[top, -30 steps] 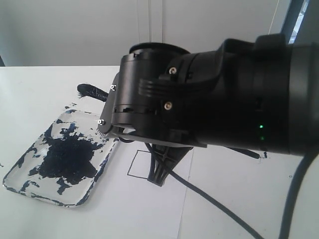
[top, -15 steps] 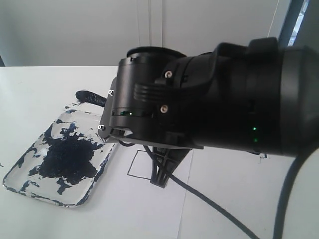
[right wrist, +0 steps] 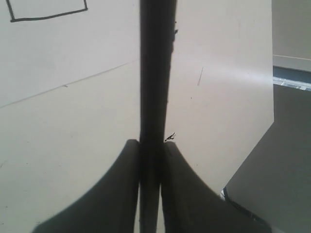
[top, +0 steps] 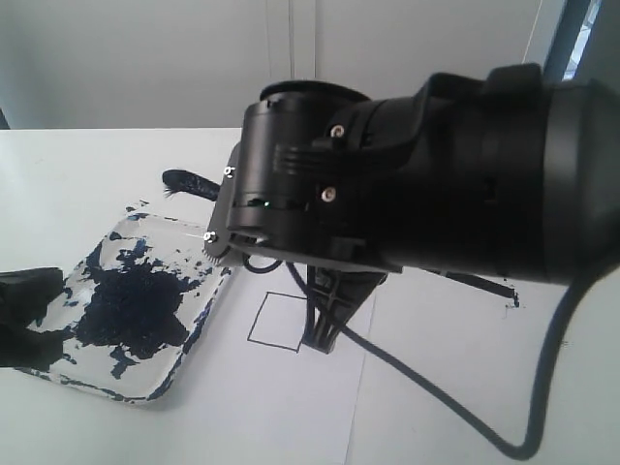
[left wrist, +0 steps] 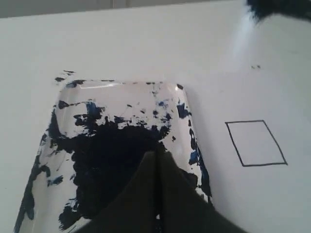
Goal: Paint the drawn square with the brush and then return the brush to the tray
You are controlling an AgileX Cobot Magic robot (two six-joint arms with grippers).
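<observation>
My right gripper (right wrist: 151,143) is shut on the brush (right wrist: 155,73), a black stick running out between its fingers. In the exterior view its fingers (top: 326,320) stand at the right edge of the drawn square (top: 273,320), whose inside is white. The brush's dark bristly tip (top: 187,181) sticks out behind the arm, beyond the tray (top: 174,373), and shows at a corner of the left wrist view (left wrist: 274,7). The tray (left wrist: 116,90) is clear plastic blotched with dark blue paint. My left gripper (left wrist: 156,154) is shut and empty above the tray's paint; it shows at the left edge (top: 27,291).
The big black right arm (top: 436,184) fills the middle of the exterior view and hides much of the white paper (top: 291,407). A black cable (top: 436,412) loops over the paper. In the right wrist view, the table's edge (right wrist: 252,160) lies close by.
The left gripper has come into view at the tray's left side. The right arm, with the brush, has shifted slightly to the right along the square's edge.
</observation>
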